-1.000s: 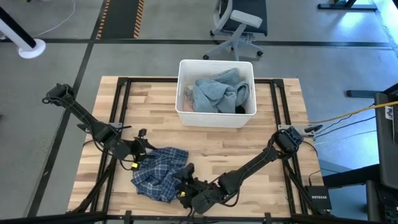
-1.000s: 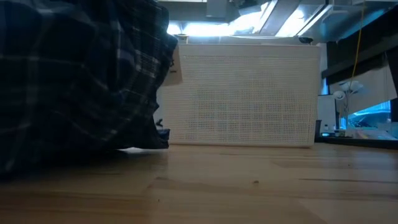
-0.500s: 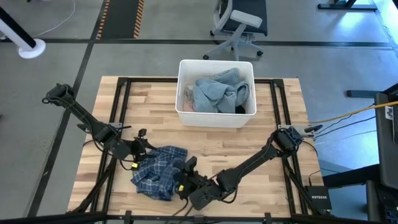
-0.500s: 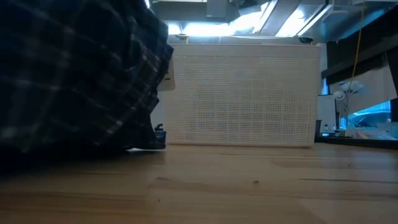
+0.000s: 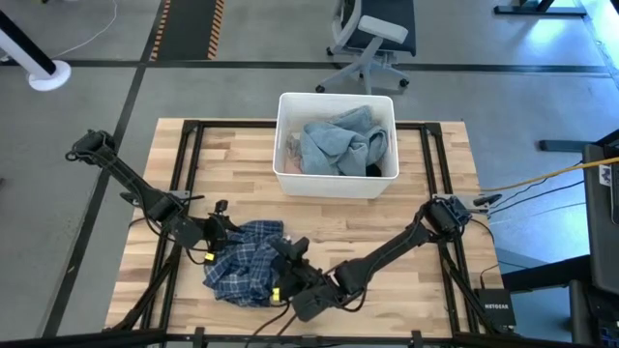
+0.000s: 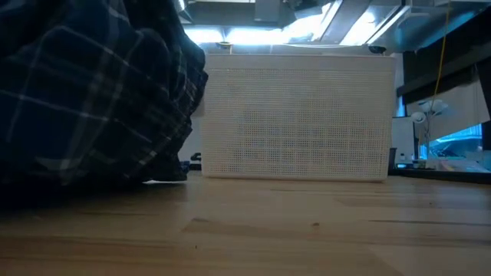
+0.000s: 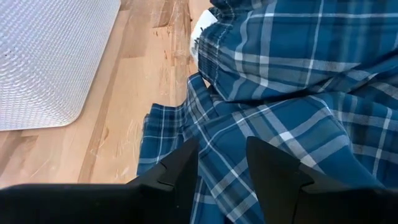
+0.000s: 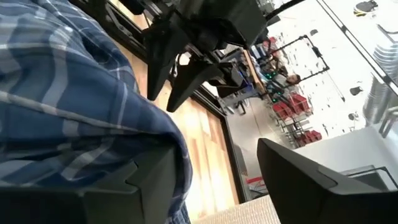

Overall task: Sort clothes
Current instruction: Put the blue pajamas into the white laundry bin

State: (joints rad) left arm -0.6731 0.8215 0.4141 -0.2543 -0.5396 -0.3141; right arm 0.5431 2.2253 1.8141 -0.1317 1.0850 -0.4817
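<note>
The blue-and-white plaid shirt (image 5: 242,266) lies bunched on the near left of the wooden table; it fills the left of the low view (image 6: 84,100). My left gripper (image 5: 221,232) stands open at the shirt's far-left edge, its fingers over the cloth (image 7: 292,74). My right gripper (image 5: 282,253) is open at the shirt's right side, coming from the near right. A grey-blue shirt (image 5: 338,140) lies in the white bin (image 5: 281,135). My left gripper has plaid cloth under and between its open fingers (image 7: 180,174); whether they touch it I cannot tell. My right gripper has one finger (image 8: 146,183) against the shirt's right-hand fold (image 8: 155,134), which bulges over that finger. The other finger (image 8: 298,174) is clear. The shirt rests bunched on the table.
The white mesh bin (image 6: 299,115) stands at the table's far middle, with smaller dark and pale pieces beside the grey-blue shirt. Bare wood lies to the right of the shirt. A black frame (image 5: 184,155) runs along the table's edges. An office chair (image 5: 372,39) stands beyond.
My right gripper has gone a little toward the table's far side and turned its wrist, pushing against the plaid shirt. The shirt's right part has drawn in toward the left and bunched up higher; its left part stays by my left gripper.
</note>
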